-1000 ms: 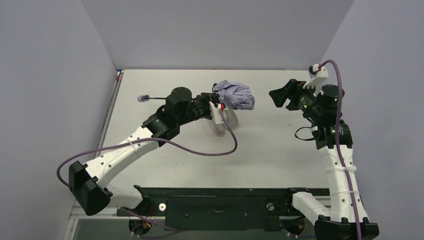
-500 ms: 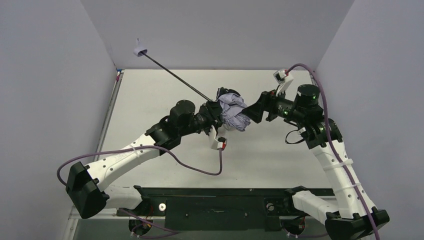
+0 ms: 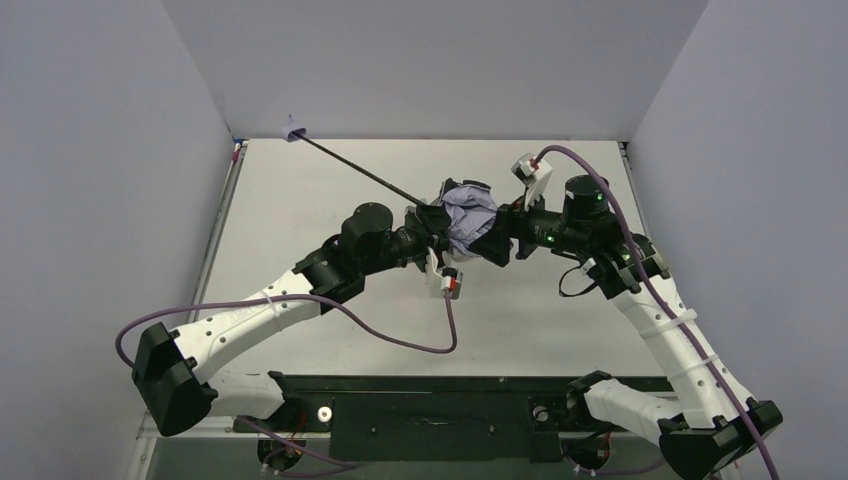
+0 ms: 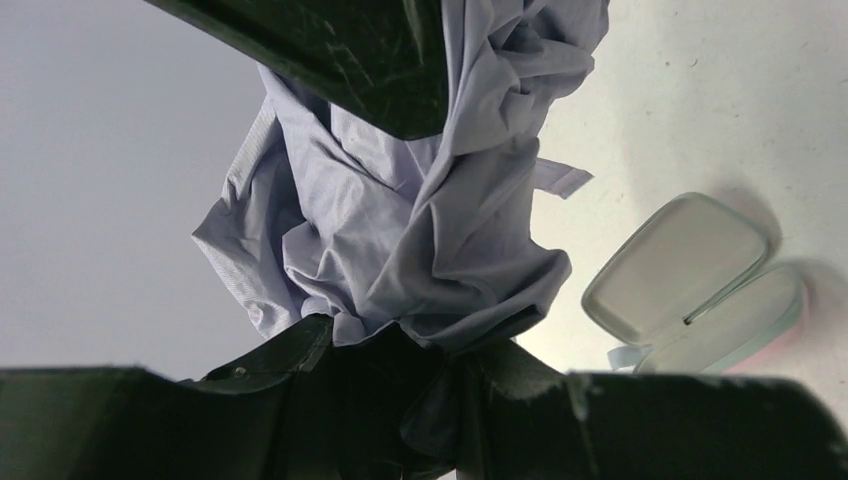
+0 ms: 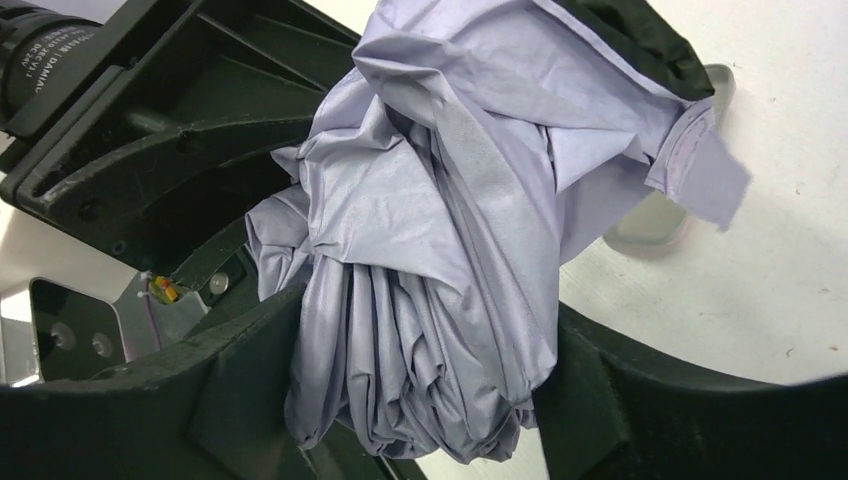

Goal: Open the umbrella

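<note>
Right end effector (image 3: 503, 240) has moved in, straddling the umbrella (image 3: 468, 220).

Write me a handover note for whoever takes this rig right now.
Left pincer: shut on the umbrella where shaft meets canopy, holding it off the table.
Right pincer: spread wide around the bunched canopy; grip unclear.
The shaft is extended, handle pointing to the far-left corner. The case lies open on the table.
Done: umbrella out, shaft extended. To do: spread the canopy.
</note>
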Robot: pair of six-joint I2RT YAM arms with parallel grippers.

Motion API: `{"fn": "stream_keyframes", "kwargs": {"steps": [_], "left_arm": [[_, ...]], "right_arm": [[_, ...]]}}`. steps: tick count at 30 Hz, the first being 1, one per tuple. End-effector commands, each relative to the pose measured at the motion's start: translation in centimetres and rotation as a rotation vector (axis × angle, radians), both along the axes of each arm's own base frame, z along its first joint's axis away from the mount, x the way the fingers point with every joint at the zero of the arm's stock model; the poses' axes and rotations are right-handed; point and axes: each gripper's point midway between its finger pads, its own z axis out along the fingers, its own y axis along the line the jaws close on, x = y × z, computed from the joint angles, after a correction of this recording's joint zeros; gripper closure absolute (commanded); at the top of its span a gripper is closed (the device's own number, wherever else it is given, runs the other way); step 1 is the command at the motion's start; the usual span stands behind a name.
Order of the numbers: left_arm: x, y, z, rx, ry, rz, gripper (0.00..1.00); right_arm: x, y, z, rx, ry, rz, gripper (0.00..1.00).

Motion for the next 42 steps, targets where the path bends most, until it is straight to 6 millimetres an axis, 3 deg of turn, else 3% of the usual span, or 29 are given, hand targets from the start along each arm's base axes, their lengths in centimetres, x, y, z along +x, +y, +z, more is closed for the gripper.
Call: {"fn": "stream_keyframes", "kwargs": {"steps": [1,2,5,9,11,12,14,15,18,21,24,32,38,42], "left_arm": [[-0.8,-0.8,8.3,-0.243,-0.079,-0.024,1.0],[-0.7,-0.9,8.0,-0.244,-0.044,-0.018,1.0],[-0.6,-0.9,8.3,-0.271,0.029,-0.005,1.0],[-1.2,-0.9,7.7,-0.292,0.138,-0.009,0.96],[-1.5,-0.8,7.1,-0.297,0.206,-0.001,0.76],[-1.5,-0.7,6.5,-0.289,0.247,0.011,0.51],[-1.4,-0.3,5.4,-0.275,0.356,0.047,0.27],[-1.0,0.1,5.7,-0.295,0.405,0.066,0.22],[-1.3,1.4,4.1,-0.244,0.554,0.068,0.09],[-0.1,2.8,3.5,-0.225,0.606,0.102,0.07],[0.1,3.8,1.6,-0.152,0.653,0.121,0.07],[-1.7,5.2,-3.4,0.022,0.745,0.072,0.11],[-1.3,5.9,-6.5,0.116,0.701,0.075,0.18],[-1.9,8.1,-8.1,0.182,0.716,0.065,0.2]], "right_arm": [[-0.5,0.7,-0.5,-0.007,0.0,0.059,0.47],[-0.5,0.6,-0.5,-0.018,-0.017,0.068,0.55],[-0.4,0.1,-0.7,-0.056,-0.042,0.078,0.98],[0.0,-0.7,0.1,-0.039,-0.05,0.099,1.0],[0.4,-1.2,0.9,0.002,-0.03,0.099,1.0],[0.4,-1.2,1.4,0.03,-0.016,0.117,1.0],[0.9,-1.7,2.0,0.064,0.002,0.112,1.0],[1.1,-2.1,2.2,0.076,0.007,0.103,1.0],[0.5,-2.0,3.3,0.115,0.016,0.136,1.0],[-0.2,-1.9,3.5,0.129,0.026,0.161,1.0],[-0.6,-1.9,3.4,0.129,0.032,0.168,1.0],[-1.4,-1.8,3.9,0.151,0.04,0.187,1.0],[-2.3,-1.7,4.5,0.165,0.037,0.218,1.0],[-2.5,-2.0,4.2,0.153,0.034,0.209,1.0]]}}
